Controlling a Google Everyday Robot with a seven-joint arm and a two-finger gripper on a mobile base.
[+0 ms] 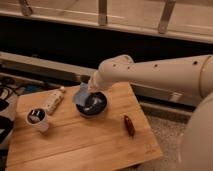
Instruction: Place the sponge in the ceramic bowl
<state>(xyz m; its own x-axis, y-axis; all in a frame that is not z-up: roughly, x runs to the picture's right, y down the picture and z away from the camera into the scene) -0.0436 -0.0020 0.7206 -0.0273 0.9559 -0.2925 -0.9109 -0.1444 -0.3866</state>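
Note:
The pale blue sponge (80, 95) hangs tilted at the tip of my gripper (87, 92), over the left rim of the ceramic bowl (100, 109). The gripper is shut on the sponge. The bowl is dark, shallow and round, and it sits on the wooden table (85, 142) near its back edge. My white arm reaches in from the right and comes down onto the bowl's left side, hiding part of its back rim.
A long white bottle-like object (53, 100) lies left of the bowl. A small white cup (38, 119) with a dark inside stands further left. A small red-brown object (129, 125) lies to the right. Cables (6, 94) lie beyond the table's left edge.

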